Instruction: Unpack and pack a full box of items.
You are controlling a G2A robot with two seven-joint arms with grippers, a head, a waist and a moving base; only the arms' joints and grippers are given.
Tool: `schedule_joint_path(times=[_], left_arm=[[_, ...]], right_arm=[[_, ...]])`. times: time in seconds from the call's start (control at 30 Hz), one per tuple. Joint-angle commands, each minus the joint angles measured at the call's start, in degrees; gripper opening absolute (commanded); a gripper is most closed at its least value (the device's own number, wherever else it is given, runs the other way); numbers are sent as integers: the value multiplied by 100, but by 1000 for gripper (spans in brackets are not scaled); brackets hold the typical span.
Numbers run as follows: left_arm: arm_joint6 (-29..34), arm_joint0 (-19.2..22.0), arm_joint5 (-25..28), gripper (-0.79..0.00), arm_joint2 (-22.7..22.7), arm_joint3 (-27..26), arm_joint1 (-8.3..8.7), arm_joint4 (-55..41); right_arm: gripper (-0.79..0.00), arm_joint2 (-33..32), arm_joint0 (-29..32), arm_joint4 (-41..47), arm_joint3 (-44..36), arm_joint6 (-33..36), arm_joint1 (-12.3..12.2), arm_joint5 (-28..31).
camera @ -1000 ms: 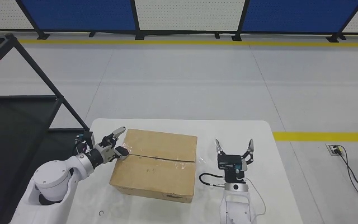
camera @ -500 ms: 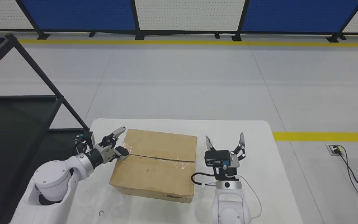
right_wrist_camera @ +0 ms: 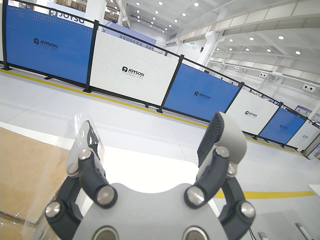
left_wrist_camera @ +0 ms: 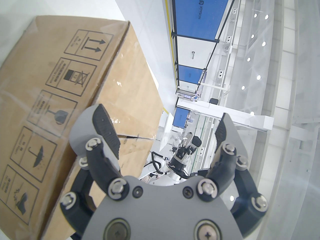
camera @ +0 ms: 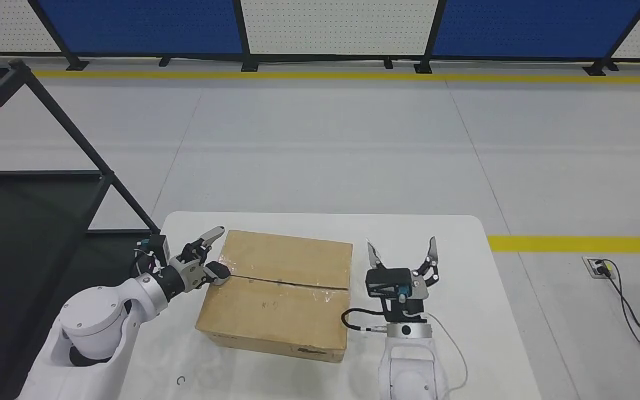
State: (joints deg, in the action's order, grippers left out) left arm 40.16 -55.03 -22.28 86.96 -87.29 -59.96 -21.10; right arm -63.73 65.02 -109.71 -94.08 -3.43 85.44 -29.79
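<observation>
At the left of the tabletop [camera: 460, 330], our left gripper [camera: 216, 252] sits against the short end of the box [camera: 280, 300]. Its fingers are spread wide and hold nothing. One finger lies over the top edge close to where the seam [camera: 262, 279] ends, the other stands off the far corner. Whether the near finger touches the cardboard we cannot tell.

The box stands flat at mid-tabletop between the two grippers. It is closed, its two flaps meeting along the seam, with clear tape [camera: 322, 293] glinting over it. We judge it heavy, since the task calls it full, and far too broad for either gripper to span. So we would not try to lift it whole. The corrugated walls should be stiff at the edges and corners, while the flaps will give near the middle. The tape looks slick and offers poor purchase. On the end panel a row of handling symbols [left_wrist_camera: 57, 116] includes upright arrows and a glass, so we would treat the contents as breakable and keep the box level. The best hold, to our mind, is a flap's free edge at the seam's end — thin enough to pinch.

Just beside the box's right end, apart from it, our right gripper [camera: 402, 246] points away from us, its fingers parted and empty.
</observation>
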Motion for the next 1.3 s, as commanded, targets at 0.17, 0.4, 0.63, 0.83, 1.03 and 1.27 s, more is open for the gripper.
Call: schedule_joint_path(times=[0.17,0.4,0.63,0.83,1.03,1.27], left_arm=[[0,0,0,0,0,0,0,0],[0,0,0,0,0,0,0,0],[0,0,0,0,0,0,0,0],[0,0,0,0,0,0,0,0],[0,0,0,0,0,0,0,0],[0,0,0,0,0,0,0,0]], right_arm=[[0,259,-235,-459,-58,395,82,66],[0,617,-769,-952,228,952,224,162],[0,925,-1093,-1212,462,1129,355,306],[0,1139,-1250,-1410,619,1240,463,344],[0,1311,-1402,-1549,794,1360,572,435],[0,1490,-1668,-1688,1013,1490,716,516]])
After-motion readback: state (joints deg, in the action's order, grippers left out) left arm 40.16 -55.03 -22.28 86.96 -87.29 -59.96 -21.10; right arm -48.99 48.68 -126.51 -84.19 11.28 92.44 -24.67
